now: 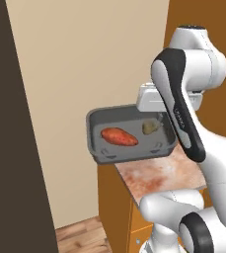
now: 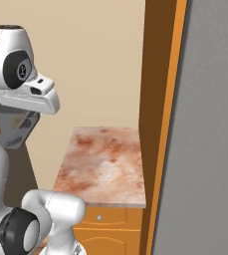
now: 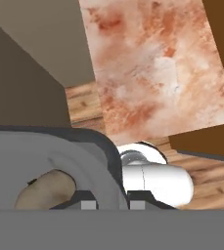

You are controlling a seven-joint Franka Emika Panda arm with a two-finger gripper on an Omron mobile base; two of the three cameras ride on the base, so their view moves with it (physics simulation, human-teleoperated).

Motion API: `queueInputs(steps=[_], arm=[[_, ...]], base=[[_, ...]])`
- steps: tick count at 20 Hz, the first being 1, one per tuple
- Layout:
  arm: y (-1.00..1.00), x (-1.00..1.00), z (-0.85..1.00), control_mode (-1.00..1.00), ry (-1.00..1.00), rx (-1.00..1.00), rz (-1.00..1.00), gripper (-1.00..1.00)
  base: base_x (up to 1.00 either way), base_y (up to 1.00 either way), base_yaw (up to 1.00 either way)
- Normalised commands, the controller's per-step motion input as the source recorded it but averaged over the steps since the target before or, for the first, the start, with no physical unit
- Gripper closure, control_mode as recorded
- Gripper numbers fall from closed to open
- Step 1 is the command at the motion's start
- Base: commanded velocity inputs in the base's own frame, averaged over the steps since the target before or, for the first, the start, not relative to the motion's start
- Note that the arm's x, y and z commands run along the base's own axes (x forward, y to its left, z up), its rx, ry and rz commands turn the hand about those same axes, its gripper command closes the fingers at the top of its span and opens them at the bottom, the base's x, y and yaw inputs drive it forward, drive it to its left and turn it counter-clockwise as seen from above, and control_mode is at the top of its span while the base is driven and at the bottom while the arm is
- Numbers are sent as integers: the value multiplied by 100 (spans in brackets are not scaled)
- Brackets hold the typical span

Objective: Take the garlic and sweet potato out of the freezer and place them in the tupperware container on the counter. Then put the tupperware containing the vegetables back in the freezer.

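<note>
Tub (image 3: 45,156) rim clamped between shut jaws at its 3 o'clock edge; rigid, light (lifted off counter (image 2: 105,164)); potato (image 1: 119,137) and garlic (image 1: 149,127) loose inside, tilt to be avoided.

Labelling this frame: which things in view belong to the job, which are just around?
Job: tub, held up by the gripper; sweet potato and garlic inside it; counter; freezer door.
Around: wall, wood floor, cabinets.

Two base cameras look forward and down from behind the arm, left and right, sharing the counter (image 2: 103,167). The hand camera looks down closely over the tub's rim (image 3: 101,151).
</note>
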Motion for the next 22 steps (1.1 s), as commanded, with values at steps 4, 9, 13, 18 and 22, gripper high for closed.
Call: queueInputs(steps=[4,9,13,18,22], arm=[[1,-13,19,-100,16,0,13,100],[0,-6,0,-100,15,0,4,100],[0,-29,0,-100,5,0,0,100],[0,-58,0,-100,0,0,0,100],[-8,-13,0,-100,0,3,0,100]], base=[[0,0,0],[0,0,0],[0,0,0],[0,0,0],[0,0,0]])
